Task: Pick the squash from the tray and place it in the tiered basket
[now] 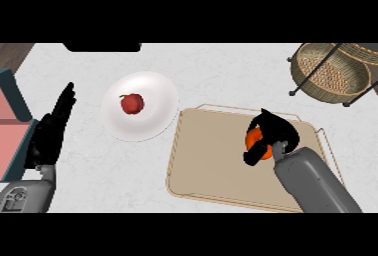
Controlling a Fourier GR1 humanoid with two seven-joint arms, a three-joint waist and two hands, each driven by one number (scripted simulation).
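Your right hand [272, 132] is curling its fingers around the orange squash [256, 140], which is sitting under the palm over the beige tray [199, 165]; whether the squash is touching the tray's floor is unclear. Most of the squash is hiding beneath the black fingers. The wicker tiered basket [332, 72] is standing well beyond that hand, up and to its right, apart from the tray. To the hand's left, past the tray's edge, a white plate [151, 122] is carrying a red apple [132, 103]. Your left hand [53, 131] is resting far left of the plate, fingers straight and pointing up, holding nothing.
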